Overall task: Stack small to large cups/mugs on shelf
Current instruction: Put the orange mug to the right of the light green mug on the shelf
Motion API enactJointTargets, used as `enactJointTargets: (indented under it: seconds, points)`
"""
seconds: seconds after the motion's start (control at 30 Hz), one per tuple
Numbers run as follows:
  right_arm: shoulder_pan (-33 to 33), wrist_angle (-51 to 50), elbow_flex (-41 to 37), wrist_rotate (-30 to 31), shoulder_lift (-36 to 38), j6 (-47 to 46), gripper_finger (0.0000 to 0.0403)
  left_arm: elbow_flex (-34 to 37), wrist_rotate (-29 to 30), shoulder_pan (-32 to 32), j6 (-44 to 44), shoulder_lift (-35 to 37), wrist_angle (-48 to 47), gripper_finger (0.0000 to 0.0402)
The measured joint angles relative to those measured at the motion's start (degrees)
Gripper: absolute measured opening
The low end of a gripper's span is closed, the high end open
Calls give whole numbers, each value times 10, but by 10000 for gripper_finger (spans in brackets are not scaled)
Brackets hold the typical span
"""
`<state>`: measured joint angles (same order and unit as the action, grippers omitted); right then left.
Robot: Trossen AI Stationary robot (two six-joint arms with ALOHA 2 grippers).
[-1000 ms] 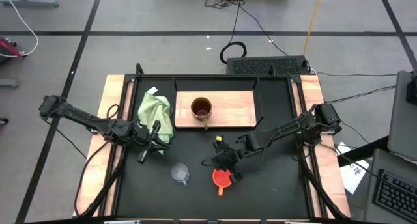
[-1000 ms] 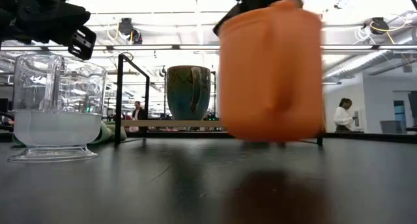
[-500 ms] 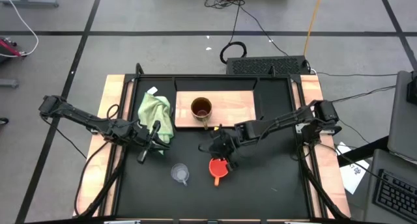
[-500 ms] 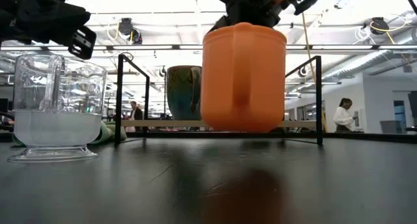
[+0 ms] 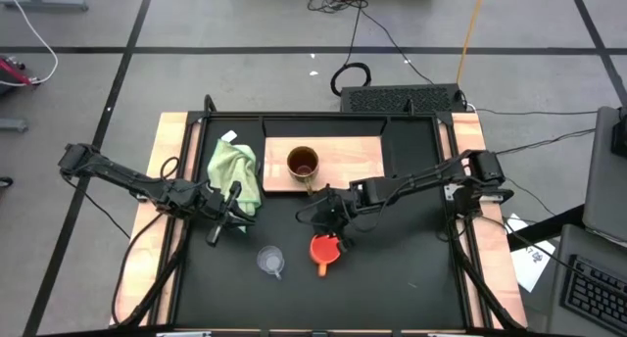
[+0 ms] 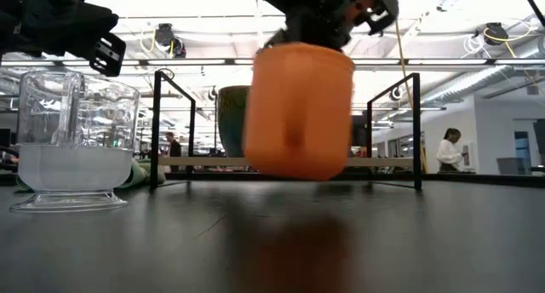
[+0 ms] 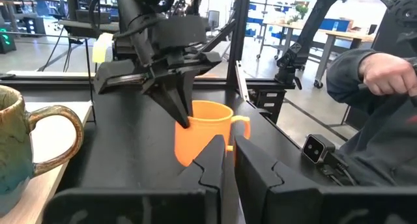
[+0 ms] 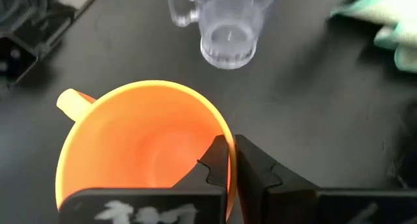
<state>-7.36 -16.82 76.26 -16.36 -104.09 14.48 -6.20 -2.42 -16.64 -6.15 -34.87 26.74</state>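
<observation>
- Two dark fingers of the right gripper [image 8: 229, 160] pinched tight on the rim of the orange cup [image 8: 140, 146], one inside the wall and one outside; probably gripped there so the handle stays free and the bottom stays clear for setting down.
- Carried above the black tabletop [image 5: 402, 268], clear of it in the low view (mouth up, hanging roughly level), just in front of the wooden shelf [image 5: 353, 161]; in the high view, orange cup [image 5: 324, 250] sits near the shelf's front edge, short of the brown mug [image 5: 302, 164].
- Standing upright on the shelf, mouth open, handle toward the front: the brown mug, the largest, likely placed first as the base of the nest.
- Left on the tabletop, well apart from the shelf and beside the orange cup: the clear cup [image 5: 270, 261], upright, presumably the last to go in as the smallest.
- Parked over the left part of the table, next to a light green cloth [image 5: 233, 168]: the left gripper [image 5: 233, 208], fingers nearly closed with nothing between them, kept out of the carrying arm's path.
- Judged next: lowered to the tabletop in front of the shelf, beside the clear cup.
</observation>
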Motion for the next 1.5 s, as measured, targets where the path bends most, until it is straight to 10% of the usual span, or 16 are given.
enactJointTargets:
  seconds: [0.67, 1.1, 1.5]
  points:
    - [6, -1, 0, -4, -30, -5, 8, 0, -1, 0, -1, 0, -1, 33]
    - [6, 18, 0, -2, -32, -37, 132, 0, -3, 0, -2, 0, -17, 33]
    - [5, 7, -1, -2, 54, -47, 161, 0, -4, 0, -20, 0, -9, 33]
